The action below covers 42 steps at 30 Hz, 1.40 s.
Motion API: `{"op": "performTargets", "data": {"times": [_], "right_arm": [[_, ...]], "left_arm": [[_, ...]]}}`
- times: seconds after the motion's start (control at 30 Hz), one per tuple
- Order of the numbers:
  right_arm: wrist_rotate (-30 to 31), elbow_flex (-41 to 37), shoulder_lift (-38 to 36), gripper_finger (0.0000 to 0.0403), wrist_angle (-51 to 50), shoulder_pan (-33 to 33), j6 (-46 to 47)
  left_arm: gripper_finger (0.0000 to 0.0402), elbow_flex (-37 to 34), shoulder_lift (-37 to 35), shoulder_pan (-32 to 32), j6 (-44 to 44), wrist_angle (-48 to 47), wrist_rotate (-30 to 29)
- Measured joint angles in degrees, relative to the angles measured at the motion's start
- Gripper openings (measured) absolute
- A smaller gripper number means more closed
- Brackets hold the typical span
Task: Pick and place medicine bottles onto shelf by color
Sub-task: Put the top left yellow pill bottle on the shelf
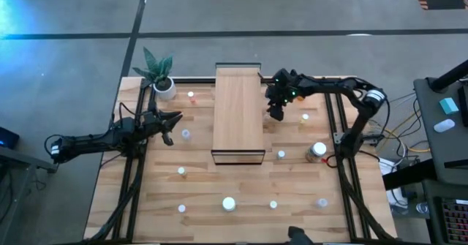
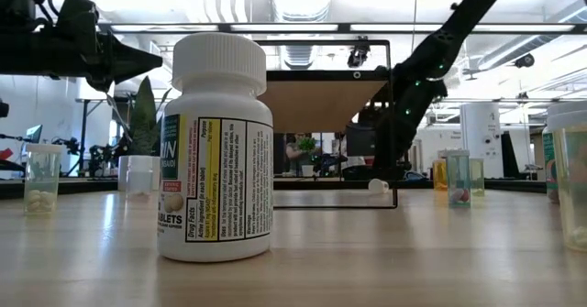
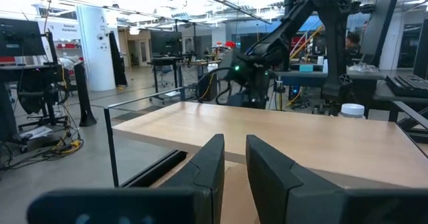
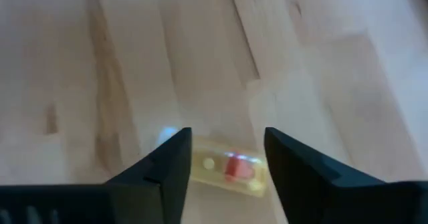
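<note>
The shelf (image 1: pixel 238 117), a light wood top on a black frame, stands mid-table; it also shows as the shelf (image 3: pixel 281 137) and the shelf (image 2: pixel 326 101). My right gripper (image 1: pixel 276 113) hangs just off its right side, slanting down, fingers apart. Between them in the right wrist view lies a clear bottle (image 4: pixel 227 170) with red and yellow pills, on its side on the table. My left gripper (image 1: pixel 170 124) waits level at the table's left with a narrow gap between its fingers (image 3: pixel 267 177) and nothing in it. Several other medicine bottles stand scattered on the table. My right gripper (image 4: pixel 227 164) comes slanting down from above, one finger on either side of the lying clear bottle. The bottle rests on the tabletop. Whether the fingers (image 4: pixel 167 170) touch it, I cannot tell.
A potted plant (image 1: pixel 162 80) stands at the far left corner. A wide amber jar (image 1: pixel 316 151) and small bottles (image 1: pixel 281 154), (image 1: pixel 305 116) stand right of the shelf. A white bottle (image 2: pixel 215 160) stands near the front edge, and others (image 1: pixel 186 134), (image 1: pixel 181 170) on the left.
</note>
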Motion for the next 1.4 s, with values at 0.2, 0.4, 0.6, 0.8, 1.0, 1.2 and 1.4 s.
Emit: {"op": "performTargets", "data": {"times": [0.2,0.4,0.6,0.8,1.0,1.2,1.4], "right_arm": [[1.03,2.07,0.94,0.0097,-6.59,-0.08,-0.36],[5.24,0.31,-4.52,0.0059,-12.58,-0.38,0.04],[10.05,-1.28,-12.05,0.0089,-14.95,0.76,-1.91],[11.33,-1.53,-16.3,0.0186,-17.12,4.19,-7.44],[12.12,-1.63,-14.68,0.0266,-17.0,5.28,-14.54],[12.55,-1.65,-10.91,0.0287,-15.6,6.11,-21.85],[12.39,-1.67,-8.27,0.0273,-14.86,7.81,-22.58]], "left_arm": [[0.0044,0.0,0.15,0.0,0.0,0.01,-0.01],[0.0044,0.0,0.15,0.0,-0.01,0.01,-0.02],[0.0044,0.0,0.15,0.0,0.0,0.0,-0.02],[0.0044,0.0,0.15,0.0,0.0,0.0,-0.02],[0.0044,-0.02,0.15,0.01,-0.01,0.0,-0.02],[0.0044,-0.02,0.15,0.0,-0.02,0.0,-0.02],[0.0044,-0.02,0.15,0.0,0.0,0.0,0.0]]}}
